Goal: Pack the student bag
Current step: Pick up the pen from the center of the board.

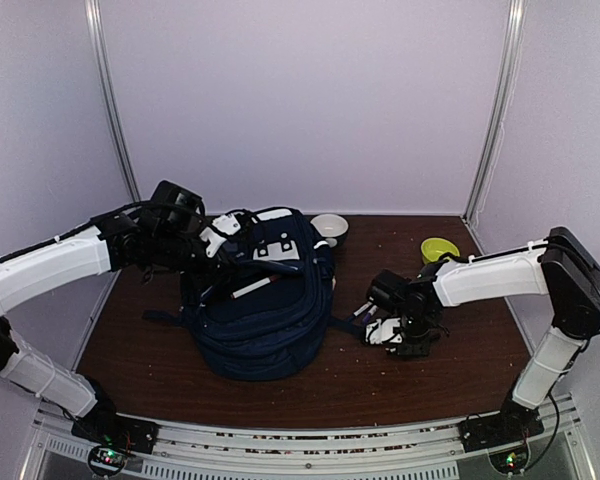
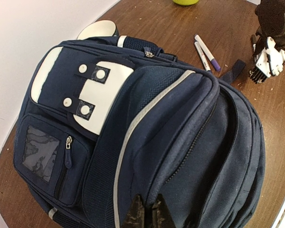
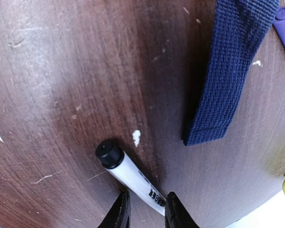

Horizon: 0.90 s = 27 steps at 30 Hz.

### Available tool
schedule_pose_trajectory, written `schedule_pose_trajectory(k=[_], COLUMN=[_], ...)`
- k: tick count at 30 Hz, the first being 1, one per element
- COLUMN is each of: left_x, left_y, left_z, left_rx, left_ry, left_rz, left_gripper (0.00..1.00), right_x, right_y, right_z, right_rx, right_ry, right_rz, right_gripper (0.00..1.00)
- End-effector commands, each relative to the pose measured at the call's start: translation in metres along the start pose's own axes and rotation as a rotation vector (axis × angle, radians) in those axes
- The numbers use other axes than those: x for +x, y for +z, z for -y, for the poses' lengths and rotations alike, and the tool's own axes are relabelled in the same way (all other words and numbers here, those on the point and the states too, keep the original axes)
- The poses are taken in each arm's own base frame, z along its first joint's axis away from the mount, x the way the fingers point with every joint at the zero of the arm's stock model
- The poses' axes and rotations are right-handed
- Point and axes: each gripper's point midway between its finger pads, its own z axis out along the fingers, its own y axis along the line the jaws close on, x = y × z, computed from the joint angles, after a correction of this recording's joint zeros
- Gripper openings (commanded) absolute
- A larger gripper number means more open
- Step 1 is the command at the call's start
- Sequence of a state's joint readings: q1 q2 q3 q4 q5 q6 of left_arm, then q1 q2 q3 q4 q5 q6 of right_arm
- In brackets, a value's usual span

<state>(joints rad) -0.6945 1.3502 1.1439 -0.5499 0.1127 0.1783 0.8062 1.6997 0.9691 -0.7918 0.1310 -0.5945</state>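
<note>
The student bag lies in the middle of the table, navy with white patches; it fills the left wrist view. My left gripper is shut on a fold of its fabric beside a zipper, at the bag's upper left. My right gripper is down at the table to the right of the bag. A white marker with a black cap lies slantwise between its open fingers. The right finger touches the marker and the left one stands a little apart from it.
A navy strap end lies on the wood by the right gripper. Two markers, one purple-capped, lie between the bag and that gripper. A white bowl and a yellow-green bowl stand at the back. Walls enclose three sides.
</note>
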Motion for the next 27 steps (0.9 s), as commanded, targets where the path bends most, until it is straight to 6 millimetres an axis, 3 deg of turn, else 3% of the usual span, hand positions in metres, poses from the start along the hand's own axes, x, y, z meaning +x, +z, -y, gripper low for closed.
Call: schedule_pose_trajectory(k=[1, 7, 18, 22, 27], left_x=[-0.021, -0.022, -0.023, -0.023, -0.022], left_y=[-0.017, -0.017, -0.019, -0.019, -0.017], left_z=[-0.009, -0.008, -0.007, -0.007, -0.006], left_rx=[-0.038, -0.029, -0.031, -0.028, -0.021], left_ry=[0.015, 0.015, 0.016, 0.017, 0.014], left_rz=[0.095, 0.096, 0.103, 0.102, 0.098], left_gripper=[0.00, 0.00, 0.00, 0.00, 0.00], right_x=[-0.002, 0.013, 0.008, -0.003, -0.041], right_y=[0.020, 0.015, 0.014, -0.010, -0.073], right_z=[-0.017, 0.000, -0.001, -0.001, 0.007], right_rx=[-0.035, 0.026, 0.001, 0.007, 0.030], right_ry=[0.003, -0.068, -0.111, -0.113, -0.107], right_rz=[-0.002, -0.037, -0.031, 0.015, 0.167], right_gripper=[0.26, 0.26, 0.06, 0.04, 0.02])
